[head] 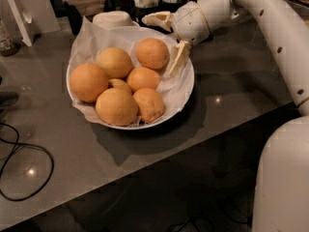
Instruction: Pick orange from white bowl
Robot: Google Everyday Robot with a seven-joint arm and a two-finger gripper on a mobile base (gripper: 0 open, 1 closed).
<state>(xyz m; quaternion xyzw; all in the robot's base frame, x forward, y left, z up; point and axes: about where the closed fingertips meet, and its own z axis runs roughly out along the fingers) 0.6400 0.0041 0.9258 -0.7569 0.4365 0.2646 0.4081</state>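
Observation:
The white bowl (186, 89), lined with crinkled white paper, stands on the grey table and holds several oranges. A round deep-orange orange (152, 53) lies at the bowl's back right. Others lie at the back (115, 62), left (88, 82), middle (143, 78) and front (116, 106); a lumpier one (149, 104) is at the front right. My gripper (167, 37) is open over the bowl's back right rim. One finger (157, 19) reaches behind the back-right orange, the other (177, 57) hangs just to its right. It holds nothing.
A small white cap-like dish (113, 19) stands just behind the bowl. Dark items crowd the table's back edge. A black cable (29, 151) loops at the front left. My white arm (275, 37) crosses the right side, and my base (282, 178) fills the lower right.

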